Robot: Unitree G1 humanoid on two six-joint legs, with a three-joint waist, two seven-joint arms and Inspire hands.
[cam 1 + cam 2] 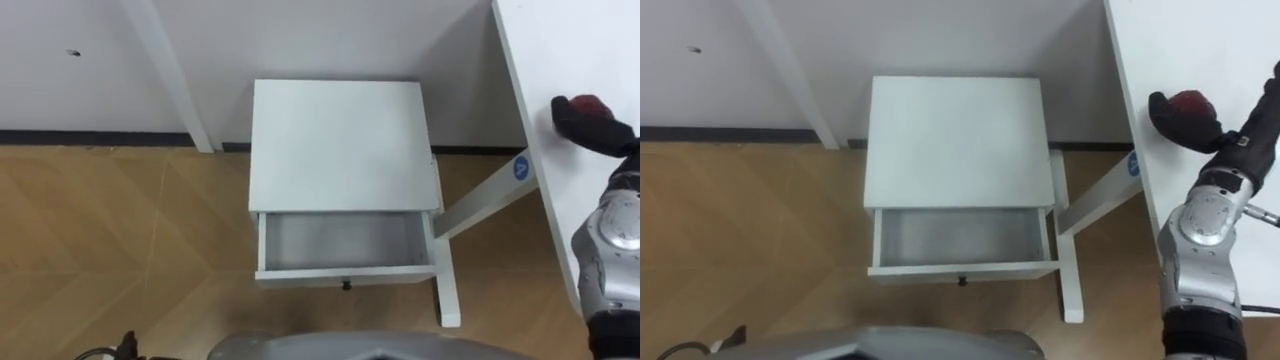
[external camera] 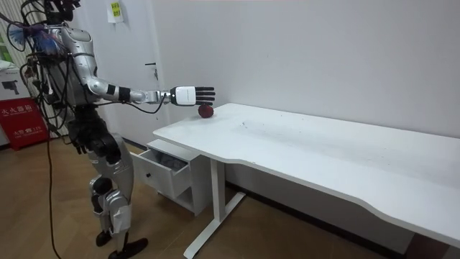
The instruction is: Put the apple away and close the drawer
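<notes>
Closest to my head camera is the silver right forearm, which comes in from the lower right and ends in the black right robot hand [image 1: 1185, 125]. I read that hand as spread. In the room view its fingers [image 2: 205, 93] lie straight and slightly apart, palm sideways, clamped on nothing. Just under the fingertips sits the dark red round apple [image 1: 1189, 100]. It rests on the white flat-topped table [image 1: 1200, 40], close to the table's rounded end. I cannot tell whether the hand touches the fruit or hovers just over it.

Left of the hand and below table height, the table's white slanted leg [image 1: 480, 205] carries a round blue sticker [image 1: 521, 167]. Further left of the hand stands a white box-shaped cabinet [image 1: 340, 140], backed against the pale wall [image 1: 330, 40]. Its white drawer [image 1: 345, 245] is pulled out toward the robot, with a small dark knob [image 1: 346, 285] on the front panel. The drawer is well apart from both hand and apple.

Beyond the cabinet, on the side away from the hand, the light brown herringbone wood floor [image 1: 120, 230] spreads out. In the room view the robot stands upright on it in front of the drawer, at the table's end, with its right arm held level out to the tabletop.
</notes>
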